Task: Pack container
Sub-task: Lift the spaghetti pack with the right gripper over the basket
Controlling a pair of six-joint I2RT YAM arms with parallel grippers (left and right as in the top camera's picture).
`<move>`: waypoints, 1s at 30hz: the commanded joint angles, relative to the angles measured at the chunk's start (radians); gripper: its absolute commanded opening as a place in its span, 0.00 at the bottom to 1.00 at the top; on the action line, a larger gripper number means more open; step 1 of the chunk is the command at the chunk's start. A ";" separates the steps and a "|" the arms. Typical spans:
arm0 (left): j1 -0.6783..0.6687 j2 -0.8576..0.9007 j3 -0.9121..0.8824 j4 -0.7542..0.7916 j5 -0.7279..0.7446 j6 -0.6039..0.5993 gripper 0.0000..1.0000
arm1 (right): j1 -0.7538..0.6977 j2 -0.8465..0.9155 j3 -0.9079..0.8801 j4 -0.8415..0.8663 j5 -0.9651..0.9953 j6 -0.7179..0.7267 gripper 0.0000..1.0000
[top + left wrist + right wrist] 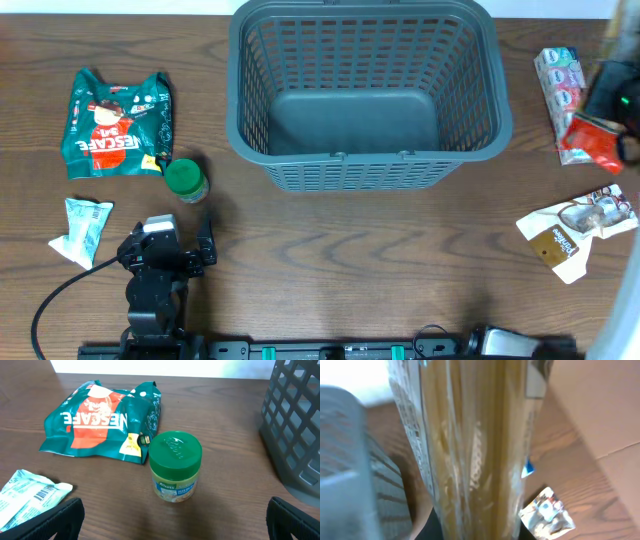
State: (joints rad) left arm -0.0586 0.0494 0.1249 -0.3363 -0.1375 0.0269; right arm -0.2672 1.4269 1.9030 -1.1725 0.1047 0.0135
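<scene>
The dark grey basket (340,158) stands at the back middle of the table with nothing in it; it also shows in the left wrist view (295,425) and the right wrist view (342,490). My left gripper (175,522) is open and holds nothing, low over the table just in front of a green-lidded jar (175,467). In the overhead view it (170,243) is at the front left. My right gripper (480,532) is shut on a clear packet of spaghetti (470,445), which fills its view, to the right of the basket.
A green Nescafe bag (115,122) and a white-teal packet (82,230) lie at the left near the jar (185,180). At the right lie a pink-white packet (560,82) and a foil-and-card packet (580,225).
</scene>
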 commanded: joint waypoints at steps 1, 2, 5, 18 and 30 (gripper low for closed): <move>-0.004 -0.006 -0.021 -0.006 -0.004 0.003 0.99 | 0.038 -0.102 0.050 0.017 -0.067 -0.108 0.02; -0.004 -0.006 -0.021 -0.006 -0.004 0.003 0.98 | 0.051 -0.119 0.053 0.017 -0.109 -0.151 0.02; -0.004 -0.006 -0.021 -0.006 -0.004 0.003 0.98 | 0.106 -0.154 0.055 0.014 -0.282 -0.296 0.01; -0.004 -0.006 -0.021 -0.006 -0.004 0.003 0.98 | 0.402 -0.010 0.114 0.148 -0.396 -0.569 0.01; -0.004 -0.006 -0.021 -0.006 -0.004 0.003 0.98 | 0.586 0.253 0.207 -0.002 -0.396 -0.801 0.01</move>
State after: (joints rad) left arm -0.0586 0.0494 0.1249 -0.3363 -0.1375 0.0269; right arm 0.2687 1.6684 2.0544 -1.1637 -0.2596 -0.7074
